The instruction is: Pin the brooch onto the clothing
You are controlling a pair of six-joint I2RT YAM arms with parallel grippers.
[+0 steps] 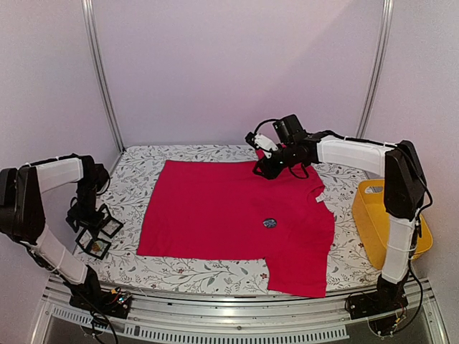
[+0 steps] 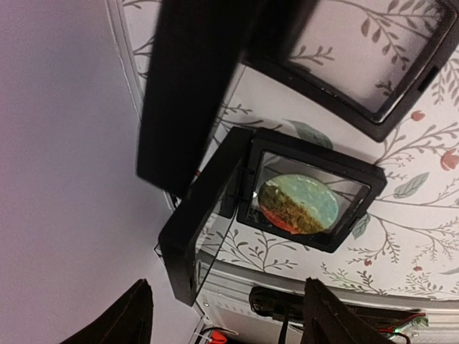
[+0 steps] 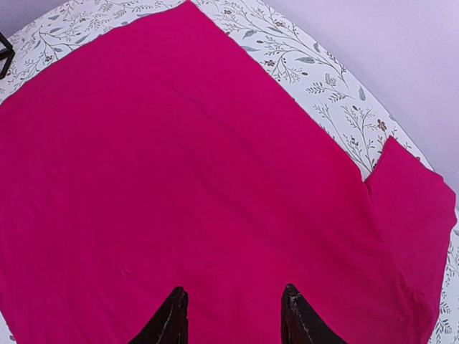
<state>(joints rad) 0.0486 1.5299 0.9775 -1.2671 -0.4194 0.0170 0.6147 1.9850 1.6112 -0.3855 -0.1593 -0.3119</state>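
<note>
The red T-shirt (image 1: pixel 229 215) lies flat on the floral cloth, neck to the right. A small dark round brooch (image 1: pixel 270 223) lies on its chest. My right gripper (image 1: pixel 260 170) hovers open and empty over the shirt's far edge; in the right wrist view its fingertips (image 3: pixel 172 315) stand apart above plain red fabric (image 3: pixel 215 179). My left gripper (image 1: pixel 84 222) is at the table's left edge, open and empty (image 2: pixel 229 319). Just beyond it an open black display box (image 2: pixel 315 193) holds a round green, blue and red brooch (image 2: pixel 297 204).
A second black framed box (image 2: pixel 366 64) lies beside the first; both show in the top view (image 1: pixel 100 236). A yellow bin (image 1: pixel 373 222) stands at the right edge. The table's metal front rail (image 2: pixel 287 287) is close to the left fingers.
</note>
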